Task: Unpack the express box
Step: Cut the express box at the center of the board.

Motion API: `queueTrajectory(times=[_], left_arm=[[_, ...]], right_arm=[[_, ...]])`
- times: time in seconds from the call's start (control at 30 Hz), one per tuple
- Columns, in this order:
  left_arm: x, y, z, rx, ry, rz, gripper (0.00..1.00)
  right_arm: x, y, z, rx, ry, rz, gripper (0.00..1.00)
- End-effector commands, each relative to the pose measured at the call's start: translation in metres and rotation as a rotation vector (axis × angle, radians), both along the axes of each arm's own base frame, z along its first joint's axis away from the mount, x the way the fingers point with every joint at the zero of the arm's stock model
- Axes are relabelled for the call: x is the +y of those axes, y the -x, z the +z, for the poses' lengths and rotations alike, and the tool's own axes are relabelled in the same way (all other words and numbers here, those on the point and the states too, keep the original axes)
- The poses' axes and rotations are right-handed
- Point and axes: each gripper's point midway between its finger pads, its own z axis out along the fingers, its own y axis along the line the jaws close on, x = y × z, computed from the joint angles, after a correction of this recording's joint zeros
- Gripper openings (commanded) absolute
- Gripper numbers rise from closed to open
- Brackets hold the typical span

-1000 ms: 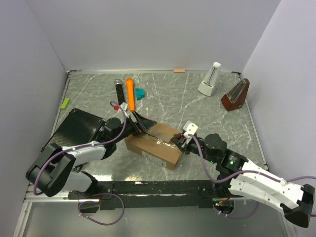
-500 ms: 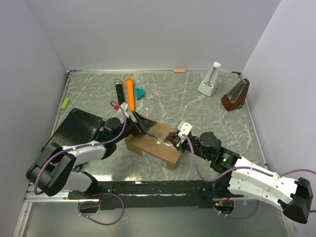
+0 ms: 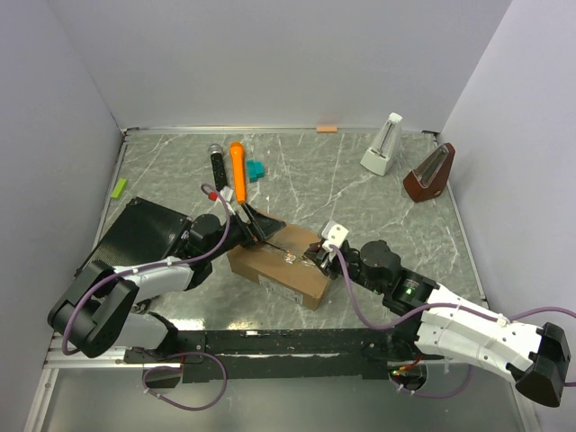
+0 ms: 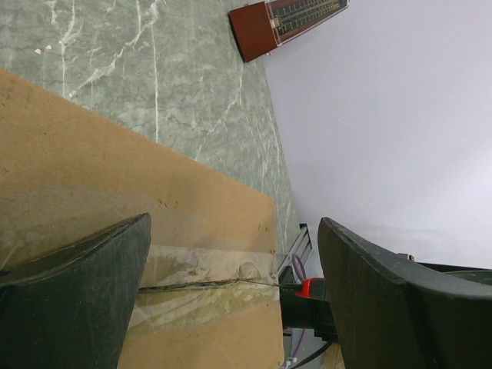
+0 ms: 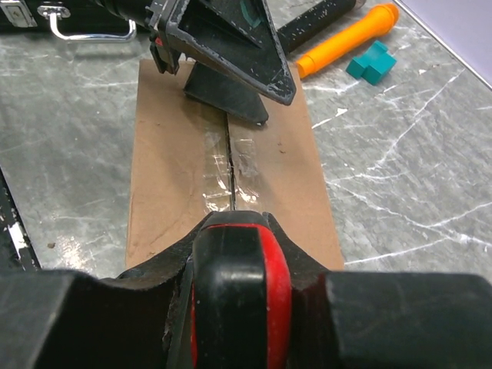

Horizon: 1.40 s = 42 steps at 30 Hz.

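The express box (image 3: pixel 279 268), brown cardboard with clear tape along its top seam, lies closed between the two arms. My left gripper (image 3: pixel 256 229) is open, its black fingers straddling the seam at the box's far end (image 4: pixel 234 223); nothing is between them. My right gripper (image 3: pixel 319 256) is shut on a red and black knife (image 5: pixel 238 284). The knife's thin blade points into the taped seam at the near end of the box (image 5: pixel 169 177). In the left wrist view a dark line runs along the seam (image 4: pixel 192 286) toward the knife (image 4: pixel 311 296).
A flat black case (image 3: pixel 135 238) lies left of the box. Behind it are an orange tool (image 3: pixel 238 171), a black cylinder (image 3: pixel 217 166), a teal block (image 3: pixel 256 169) and a green piece (image 3: pixel 119 187). A white metronome (image 3: pixel 382 144) and a brown one (image 3: pixel 429 171) stand back right.
My right arm has shifted left, bringing the knife closer onto the box's seam end. The left gripper and the box have stayed put.
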Motion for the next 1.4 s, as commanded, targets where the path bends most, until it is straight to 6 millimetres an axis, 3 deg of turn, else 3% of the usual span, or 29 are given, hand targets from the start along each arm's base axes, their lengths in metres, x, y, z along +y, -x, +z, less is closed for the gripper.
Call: queueTrajectory(times=[0.0, 0.17, 0.43, 0.87, 1.37], left_arm=[[0.014, 0.008, -0.057, 0.136, -0.144, 0.024, 0.94], [0.016, 0.006, -0.058, 0.140, -0.151, 0.039, 0.94], [0.021, 0.005, -0.061, 0.148, -0.170, 0.065, 0.94], [0.026, 0.003, -0.068, 0.180, -0.180, 0.101, 0.94], [0.037, 0.000, -0.071, 0.194, -0.208, 0.166, 0.94]], right_arm=[[-0.008, 0.001, -0.001, 0.037, 0.020, -0.038, 0.00], [-0.015, 0.004, -0.005, 0.110, 0.057, -0.067, 0.00], [-0.026, 0.009, 0.008, 0.143, 0.069, -0.094, 0.00], [-0.040, 0.020, -0.011, 0.229, 0.174, -0.106, 0.00], [-0.062, 0.026, -0.008, 0.233, 0.215, -0.147, 0.00]])
